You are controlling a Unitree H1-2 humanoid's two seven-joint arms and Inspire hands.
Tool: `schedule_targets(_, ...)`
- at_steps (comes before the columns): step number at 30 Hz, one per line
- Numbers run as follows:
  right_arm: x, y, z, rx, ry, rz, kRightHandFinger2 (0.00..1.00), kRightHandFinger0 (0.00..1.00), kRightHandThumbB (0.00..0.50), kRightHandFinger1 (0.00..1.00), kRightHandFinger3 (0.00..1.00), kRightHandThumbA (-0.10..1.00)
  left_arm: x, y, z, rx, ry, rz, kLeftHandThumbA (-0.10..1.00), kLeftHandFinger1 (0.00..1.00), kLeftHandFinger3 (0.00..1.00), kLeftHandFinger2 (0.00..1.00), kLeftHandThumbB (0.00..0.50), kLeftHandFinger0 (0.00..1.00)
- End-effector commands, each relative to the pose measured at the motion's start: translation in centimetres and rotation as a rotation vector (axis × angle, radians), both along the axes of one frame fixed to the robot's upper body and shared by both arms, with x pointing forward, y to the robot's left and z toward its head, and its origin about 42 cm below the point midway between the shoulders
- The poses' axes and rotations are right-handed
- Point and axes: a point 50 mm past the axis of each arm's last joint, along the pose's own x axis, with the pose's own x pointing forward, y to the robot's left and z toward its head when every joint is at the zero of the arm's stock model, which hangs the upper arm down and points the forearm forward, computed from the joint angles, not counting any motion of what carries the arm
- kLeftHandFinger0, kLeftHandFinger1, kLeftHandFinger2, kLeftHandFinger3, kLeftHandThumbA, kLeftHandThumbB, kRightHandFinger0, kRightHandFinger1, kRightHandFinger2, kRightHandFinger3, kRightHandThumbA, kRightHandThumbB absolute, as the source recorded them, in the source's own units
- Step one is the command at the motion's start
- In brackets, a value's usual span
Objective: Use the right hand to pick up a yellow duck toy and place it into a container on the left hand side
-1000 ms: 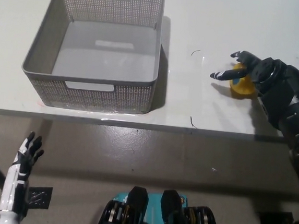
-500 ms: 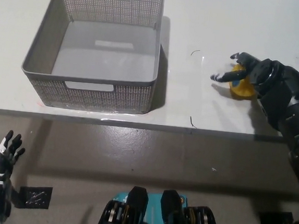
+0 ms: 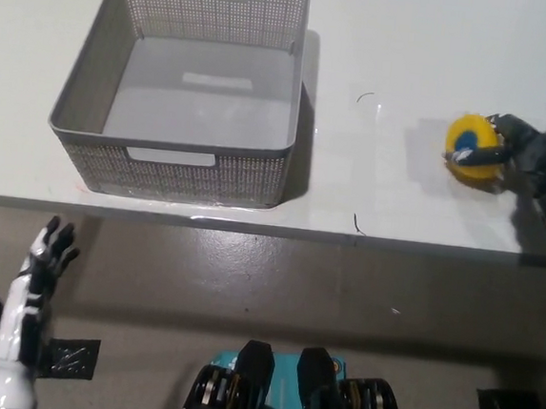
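- My black right hand (image 3: 531, 155) has its fingers (image 3: 478, 157) wrapped around the yellow duck toy (image 3: 472, 141), well right of the gray basket (image 3: 91, 98) on the desk (image 3: 401, 53).
- My white left hand (image 3: 49, 247) hangs below the basket, fingers apart.
- No writing I can read.

White left robot hand (image 3: 47, 247) with black fingertips; black right robot hand (image 3: 531, 155).
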Motion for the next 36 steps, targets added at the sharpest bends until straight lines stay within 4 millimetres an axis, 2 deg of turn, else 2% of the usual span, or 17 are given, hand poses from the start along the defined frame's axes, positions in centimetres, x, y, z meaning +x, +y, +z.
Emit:
schedule_targets(1, -0.8, -5.0, 0.1, 0.010, -0.004, -0.099, 1.00, 1.00, 0.456, 1.00, 1.00, 0.75, 1.0, -0.8, 0.8, 0.037, -0.048, -0.044, 1.00, 1.00, 1.00, 1.00, 0.500, 1.00)
schedule_targets(5, -0.9, -5.7, 0.3, 0.046, -0.002, -0.110, 1.00, 1.00, 0.463, 1.00, 1.00, 0.72, 1.4, -1.0, 1.0, 0.049, -0.051, -0.047, 1.00, 1.00, 1.00, 1.00, 0.500, 1.00)
schedule_targets(17, -0.6, -3.8, 0.1, 0.041, -0.031, -0.109, 1.00, 1.00, 0.443, 1.00, 1.00, 0.72, 1.9, -0.4, 1.6, 0.057, -0.067, -0.048, 1.00, 1.00, 1.00, 1.00, 0.500, 1.00)
schedule_targets(19, -0.6, -3.4, -0.3, 0.090, -0.067, -0.163, 1.00, 1.00, 0.445, 1.00, 1.00, 0.55, 1.8, -0.4, 1.7, 0.055, -0.070, -0.050, 1.00, 1.00, 1.00, 1.00, 0.500, 1.00)
schedule_targets(20, -0.6, -3.3, -0.4, 0.117, -0.092, -0.192, 1.00, 0.67, 0.429, 0.93, 1.00, 0.40, 1.9, -0.4, 1.7, 0.061, -0.072, -0.048, 1.00, 1.00, 1.00, 1.00, 0.500, 1.00)
schedule_targets(22, -0.6, -2.9, -0.7, 0.073, -0.167, -0.198, 1.00, 1.00, 0.327, 1.00, 0.99, 0.03, 2.0, -0.4, 1.8, 0.058, -0.072, -0.046, 1.00, 1.00, 1.00, 1.00, 0.500, 1.00)
schedule_targets(23, -0.7, -2.9, -0.8, 0.049, -0.193, -0.202, 1.00, 1.00, 0.328, 1.00, 0.91, -0.04, 2.0, -0.4, 1.8, 0.055, -0.068, -0.046, 1.00, 1.00, 1.00, 1.00, 0.500, 1.00)
schedule_targets(24, -0.7, -2.6, -0.8, 0.042, -0.251, -0.215, 0.76, 0.78, 0.255, 0.79, 0.81, -0.10, 2.1, -0.4, 1.9, 0.045, -0.071, -0.045, 1.00, 1.00, 1.00, 1.00, 0.500, 1.00)
schedule_targets(25, -0.7, -2.5, -0.9, 0.052, -0.276, -0.220, 0.69, 0.68, 0.222, 0.73, 0.66, -0.10, 2.1, -0.3, 2.0, 0.044, -0.073, -0.044, 1.00, 1.00, 1.00, 1.00, 0.500, 1.00)
schedule_targets(26, -0.8, -2.4, -1.1, 0.073, -0.301, -0.225, 0.47, 0.54, 0.195, 0.56, 0.43, -0.10, 2.1, -0.2, 2.1, 0.041, -0.070, -0.043, 1.00, 1.00, 1.00, 1.00, 0.500, 1.00)
schedule_targets(27, -0.8, -2.4, -1.1, 0.080, -0.310, -0.228, 0.45, 0.43, 0.192, 0.48, 0.40, -0.10, 2.0, -0.2, 2.1, 0.039, -0.069, -0.043, 1.00, 1.00, 1.00, 1.00, 0.500, 1.00)
schedule_targets(28, -0.8, -2.4, -1.1, 0.090, -0.326, -0.231, 0.33, 0.14, 0.184, 0.28, 0.33, -0.10, 2.1, -0.2, 2.1, 0.040, -0.066, -0.042, 1.00, 1.00, 1.00, 1.00, 0.500, 1.00)
schedule_targets(30, -0.8, -2.5, -1.0, 0.100, -0.368, -0.243, 0.42, 0.08, 0.202, 0.27, 0.42, -0.10, 2.0, -0.1, 2.2, 0.038, -0.063, -0.042, 1.00, 1.00, 1.00, 1.00, 0.500, 1.00)
schedule_targets(31, -0.8, -2.6, -0.9, 0.112, -0.385, -0.256, 0.55, 0.17, 0.222, 0.39, 0.51, -0.10, 2.0, -0.1, 2.2, 0.039, -0.060, -0.042, 1.00, 1.00, 1.00, 1.00, 0.500, 1.00)
schedule_targets(32, -0.8, -2.7, -0.8, 0.115, -0.392, -0.259, 0.57, 0.26, 0.233, 0.44, 0.50, -0.10, 2.0, -0.1, 2.2, 0.040, -0.060, -0.043, 1.00, 1.00, 1.00, 1.00, 0.500, 1.00)
schedule_targets(33, -0.8, -2.8, -0.7, 0.112, -0.399, -0.261, 0.53, 0.29, 0.229, 0.45, 0.52, -0.10, 2.1, -0.1, 2.2, 0.043, -0.067, -0.046, 1.00, 1.00, 1.00, 1.00, 0.500, 1.00)
schedule_targets(36, -0.5, -2.7, 0.0, 0.116, -0.419, -0.268, 0.40, 0.26, 0.223, 0.38, 0.38, -0.10, 2.5, 0.1, 2.4, 0.056, -0.079, -0.048, 1.00, 1.00, 1.00, 1.00, 0.500, 1.00)
